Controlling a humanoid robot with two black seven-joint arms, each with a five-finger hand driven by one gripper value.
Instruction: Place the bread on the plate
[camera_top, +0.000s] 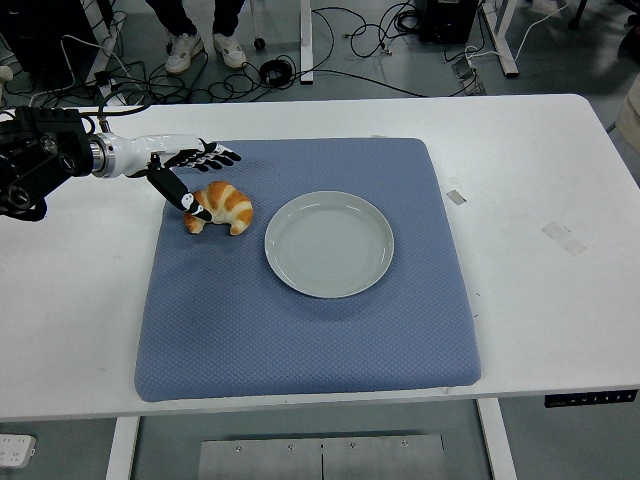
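A golden croissant (224, 208) lies on the blue mat (300, 300), just left of an empty pale grey plate (329, 243). My left hand (197, 178) comes in from the left and hovers over the croissant's left end. Its fingers (222, 156) are spread behind the croissant and the thumb (192, 205) points down at its left tip. The hand holds nothing. My right arm is out of view.
The mat sits on a white table (540, 180). Two tape marks (563, 236) lie on the table at the right. A person's shoes (205, 45) and cables (360, 40) show on the floor beyond the far edge.
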